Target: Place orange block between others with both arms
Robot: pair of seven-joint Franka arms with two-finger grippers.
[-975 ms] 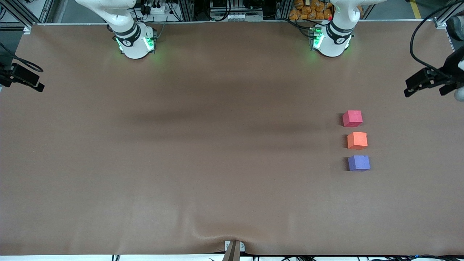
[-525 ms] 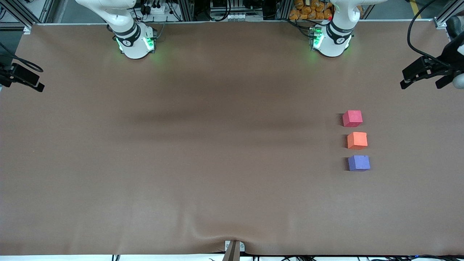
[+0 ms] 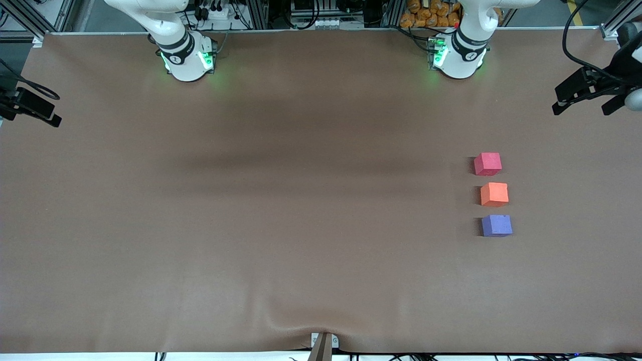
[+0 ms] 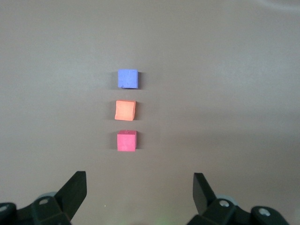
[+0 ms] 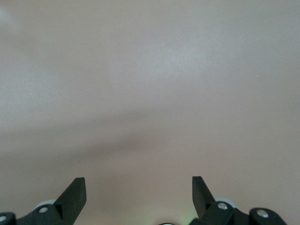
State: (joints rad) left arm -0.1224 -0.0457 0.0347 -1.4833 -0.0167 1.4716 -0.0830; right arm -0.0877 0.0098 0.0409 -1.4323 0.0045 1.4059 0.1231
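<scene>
Three small cubes lie in a line toward the left arm's end of the table. The orange block [image 3: 494, 194] [image 4: 125, 110] sits between the red-pink cube [image 3: 487, 164] [image 4: 126, 141] and the purple-blue cube [image 3: 496, 225] [image 4: 127, 78], which lies nearest the front camera. Small gaps separate them. My left gripper [image 3: 581, 109] [image 4: 139, 187] hangs open and empty in the air over the table's end, apart from the cubes. My right gripper [image 3: 31, 114] [image 5: 139, 187] waits open and empty over the table's right-arm end, with only bare cloth under it.
A brown cloth [image 3: 281, 200] covers the whole table, with a wrinkle at its front edge by a small clamp [image 3: 323, 343]. The two arm bases [image 3: 188, 60] [image 3: 459, 57] stand along the edge farthest from the front camera, with cables and racks past it.
My left gripper has drawn a little away from the cubes toward the edge where the arm bases stand. The cubes and the right arm have not moved.
</scene>
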